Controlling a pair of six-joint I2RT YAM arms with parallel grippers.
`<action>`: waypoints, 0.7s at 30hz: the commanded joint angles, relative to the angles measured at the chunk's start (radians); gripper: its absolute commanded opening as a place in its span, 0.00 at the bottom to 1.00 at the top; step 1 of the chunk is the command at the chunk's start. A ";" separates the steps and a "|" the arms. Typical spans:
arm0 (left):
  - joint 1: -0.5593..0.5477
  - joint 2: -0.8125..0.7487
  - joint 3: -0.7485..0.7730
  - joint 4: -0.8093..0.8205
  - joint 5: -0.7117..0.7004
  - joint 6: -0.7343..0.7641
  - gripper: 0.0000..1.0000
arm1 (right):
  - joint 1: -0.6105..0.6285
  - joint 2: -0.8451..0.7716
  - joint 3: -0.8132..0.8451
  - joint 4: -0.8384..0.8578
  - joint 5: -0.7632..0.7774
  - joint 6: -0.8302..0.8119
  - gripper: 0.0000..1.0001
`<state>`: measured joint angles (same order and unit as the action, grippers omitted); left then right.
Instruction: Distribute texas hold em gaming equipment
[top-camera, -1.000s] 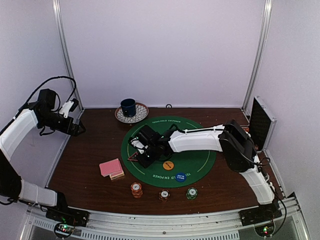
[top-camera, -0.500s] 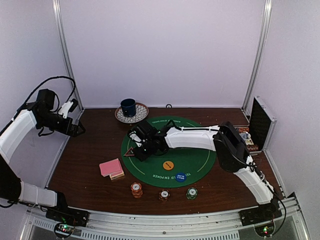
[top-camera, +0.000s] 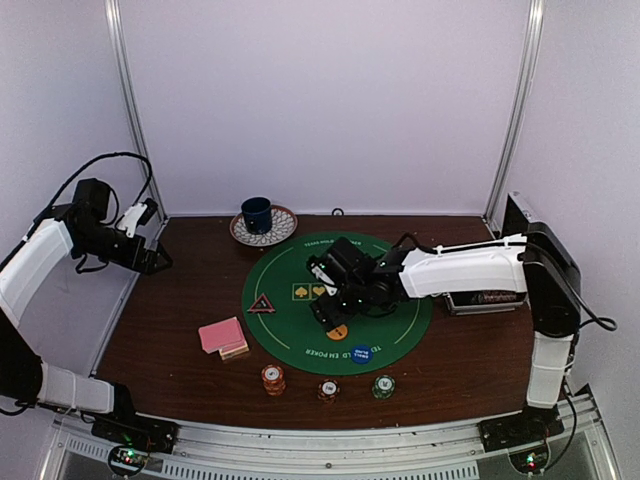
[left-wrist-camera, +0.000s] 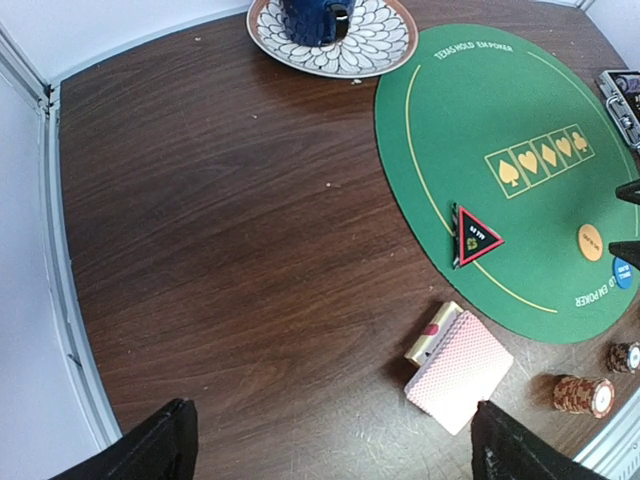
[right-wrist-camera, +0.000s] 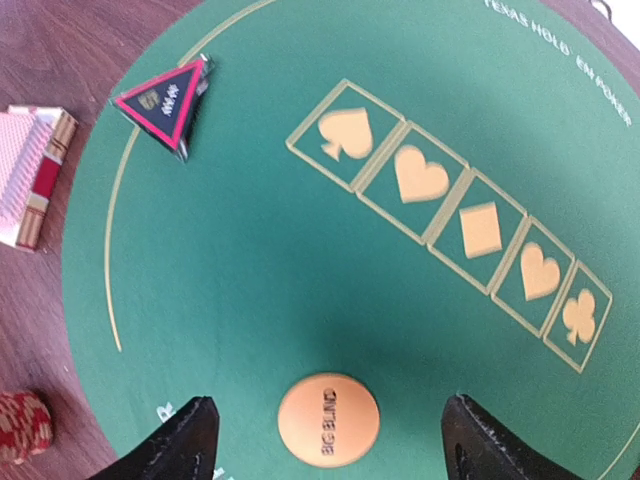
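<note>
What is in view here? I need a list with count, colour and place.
mat: one, green, centre of table.
triangle: one, black, red-rimmed, mat's left edge.
orange button: one, mat's near part.
blue button: one, beside it, nearer.
cards: one stack, pink, left of mat.
chip stacks: three, orange, red, green, before the mat.
mug: one, dark blue, on patterned plate, far side.
left gripper: open, over table's left edge.
right gripper: open, over orange button.
</note>
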<state>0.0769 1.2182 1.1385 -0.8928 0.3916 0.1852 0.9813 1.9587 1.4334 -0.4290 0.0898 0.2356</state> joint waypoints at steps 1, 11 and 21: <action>0.006 0.004 0.040 -0.001 0.033 0.016 0.98 | 0.001 -0.031 -0.100 0.025 0.031 0.065 0.79; 0.006 0.005 0.051 -0.012 0.053 0.014 0.98 | 0.001 0.007 -0.123 0.028 0.008 0.087 0.71; 0.006 0.010 0.056 -0.012 0.057 0.016 0.98 | 0.000 0.061 -0.136 0.036 -0.017 0.097 0.69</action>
<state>0.0769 1.2198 1.1637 -0.9016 0.4305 0.1894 0.9813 1.9877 1.3090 -0.4065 0.0776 0.3195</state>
